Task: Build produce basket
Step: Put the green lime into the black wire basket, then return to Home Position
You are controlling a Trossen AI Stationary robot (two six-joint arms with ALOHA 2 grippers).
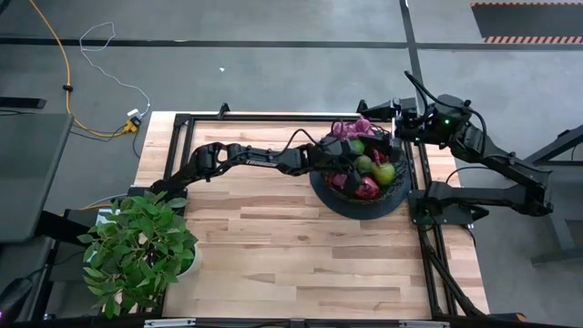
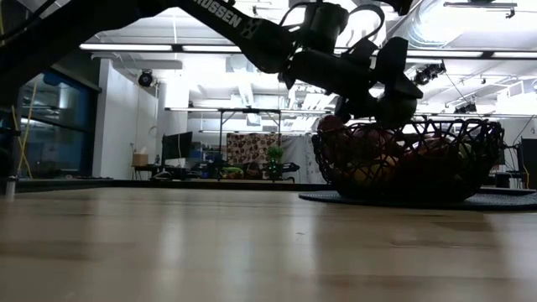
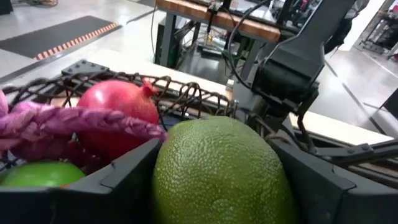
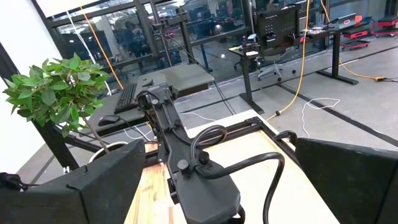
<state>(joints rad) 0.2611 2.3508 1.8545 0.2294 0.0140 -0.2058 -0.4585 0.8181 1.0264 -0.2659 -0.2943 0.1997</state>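
The black wire mesh basket (image 1: 398,194) (image 2: 470,143) stands by the table's right edge, filled with produce: a braided string of purple onions (image 1: 351,128), a red pomegranate (image 1: 367,189), green fruits (image 1: 383,173). My left gripper (image 1: 344,157) (image 2: 382,88) reaches in over the basket's left rim, part open around a big green lime (image 3: 217,174). The left wrist view shows a red round fruit (image 3: 118,102), a purple piece (image 3: 68,121) and a smaller lime (image 3: 37,174) beside it. My right gripper (image 1: 401,120) (image 4: 205,186) hovers open at the basket's far right side, holding nothing. My left gripper straddles the big green lime, one finger (image 3: 124,180) beside each flank. The fingers come from the table's left, slanting down over the basket's rim (image 3: 186,93). Whether the lime rests on the produce below, I cannot tell.
A leafy green plant (image 1: 137,251) in a white pot stands at the table's near left corner. A black frame (image 1: 273,117) runs along the table's far and right edges. Bare wood (image 1: 273,237) stretches between the plant and the basket.
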